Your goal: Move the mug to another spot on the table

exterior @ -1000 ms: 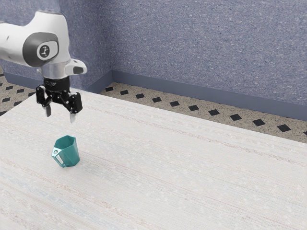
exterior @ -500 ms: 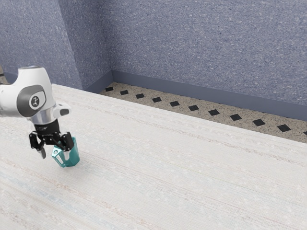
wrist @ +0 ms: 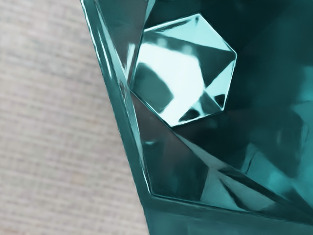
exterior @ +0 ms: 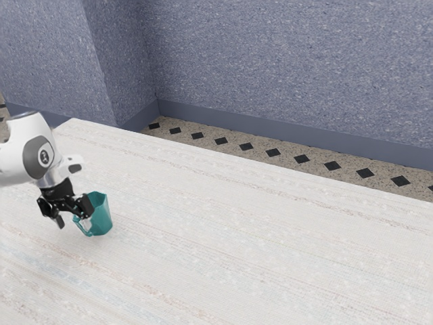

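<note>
Item: teal faceted mug [exterior: 97, 215], handled, standing upright on the pale wood-grain table [exterior: 270, 237] toward the exterior view's left end, well back from the far edge. Black end effector [exterior: 72, 211] is against the mug's handle side at rim height; whether it is clamped or apart cannot be told. The white arm [exterior: 17, 162] has a grey disc with a small white mark, too small to read. The wrist view adds the mug's glossy interior and hexagonal bottom [wrist: 183, 68], with table grain [wrist: 54, 122] beside its wall.
</note>
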